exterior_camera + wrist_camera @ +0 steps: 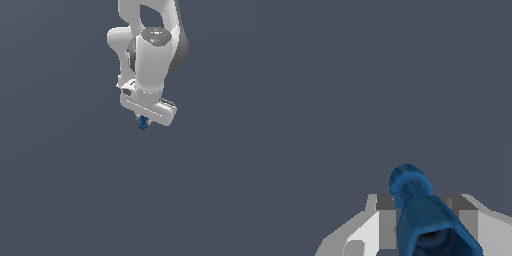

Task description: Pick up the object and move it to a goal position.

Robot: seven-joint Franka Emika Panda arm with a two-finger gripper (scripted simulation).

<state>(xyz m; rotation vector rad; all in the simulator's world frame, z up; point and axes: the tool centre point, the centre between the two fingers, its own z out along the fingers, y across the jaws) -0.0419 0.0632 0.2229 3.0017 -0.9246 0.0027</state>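
We see the object (143,123), a small dark-blue lump with lighter blue patches, hanging just under the claw (142,119) in the exterior view, its tip poking out below the white hand. In the wrist view the object (423,215) sits between the two fingers (385,220), which press against it on either side, so the claw is clamped on it. It widens toward the camera and ends in a rounded knob at the far end. Beyond the claw we see only the plain grey table (60,190).
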